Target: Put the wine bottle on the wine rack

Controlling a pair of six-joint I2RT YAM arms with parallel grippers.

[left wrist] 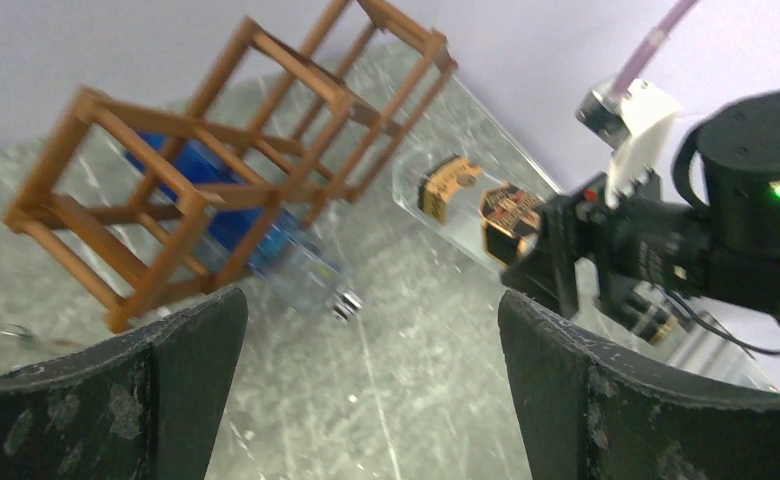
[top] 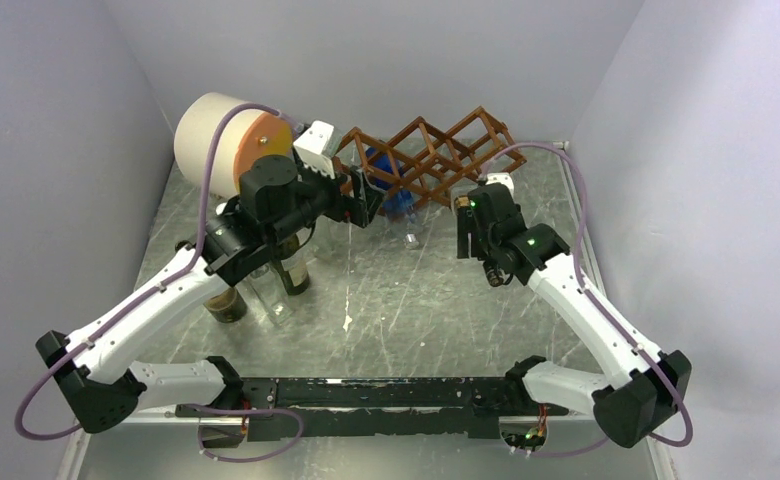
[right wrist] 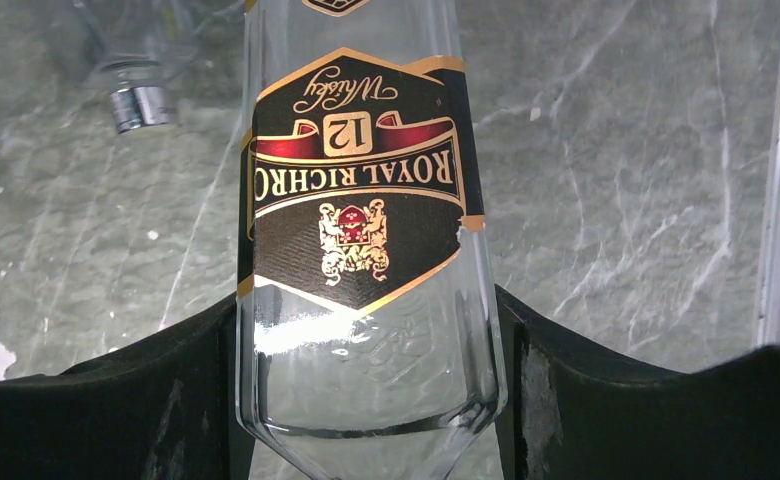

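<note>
- Well, the right claw (right wrist: 366,330) was closed on the bottle (right wrist: 361,200), pads on bare glass just beside the black-and-gold label. That looked a slick place to hold, and a jolt could have let it slide or twist.
- That bottle was over the table (top: 386,300), near the right end of the rack (top: 428,152) and in no cell yet, so all the tricky aiming lay ahead.
- Those diamond cells looked tight: come in off-angle and the glass would likely have caught a slat and shoved the frame back or tipped it.
- One cell on the left already held a blue bottle (left wrist: 228,222), neck poking out at the front. A knock to the rack could have rolled it out.
- Over by the rack's left end, the left claw (left wrist: 368,335) stood wide and empty. It was handy for steadying, but two arms that near could have clashed.
- Letting go early, before a cell carried the weight, would have dropped glass onto the table.
</note>
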